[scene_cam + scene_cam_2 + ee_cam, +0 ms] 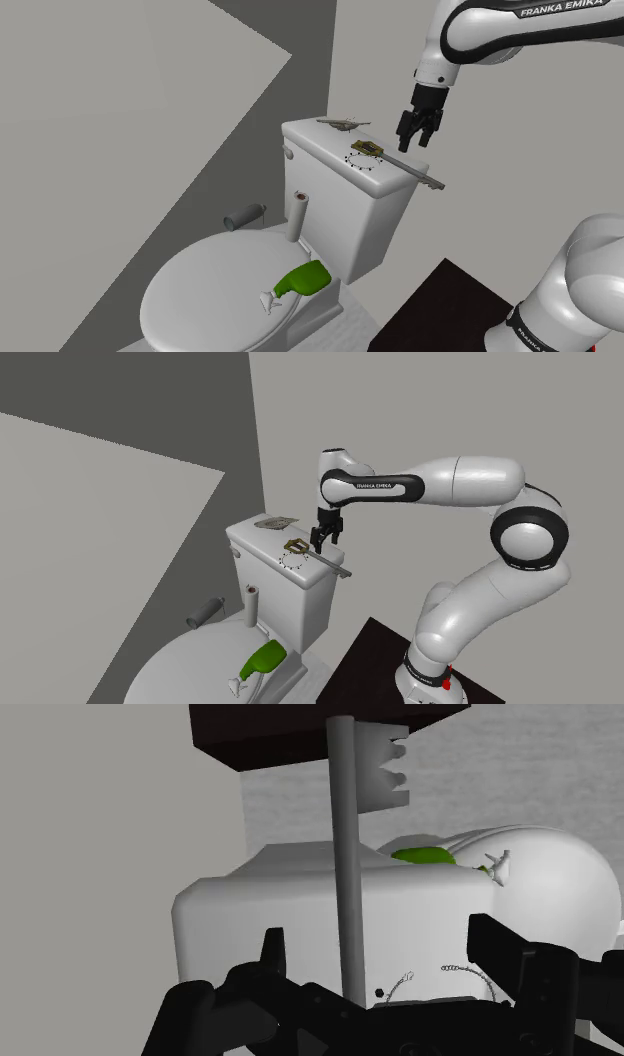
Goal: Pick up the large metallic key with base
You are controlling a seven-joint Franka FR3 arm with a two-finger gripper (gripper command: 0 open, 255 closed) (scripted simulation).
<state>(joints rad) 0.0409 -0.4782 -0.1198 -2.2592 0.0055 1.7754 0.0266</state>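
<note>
A large grey key (pixel 405 167) lies flat on the white toilet tank lid (pixel 330 140), with its brass base (pixel 367 150) and a thin ring chain (pixel 362 164) at one end. Its toothed end (pixel 434 184) sticks out past the lid's edge. My black gripper (pixel 414 142) hangs just above the shaft, open and holding nothing. In the second exterior view the gripper (pixel 327 542) stands over the key (pixel 318 556). In the wrist view the shaft (pixel 347 874) runs between the two fingers, closer to one of them, and the gripper (pixel 385 944) does not touch it.
A flat grey object (pixel 343 123) lies at the back of the lid. A green spray bottle (pixel 303 281) rests on the toilet seat cover (pixel 210 290). A grey cylinder (pixel 243 215) and a small white tube (pixel 299 215) sit beside the tank. The black stand (pixel 450 310) is at lower right.
</note>
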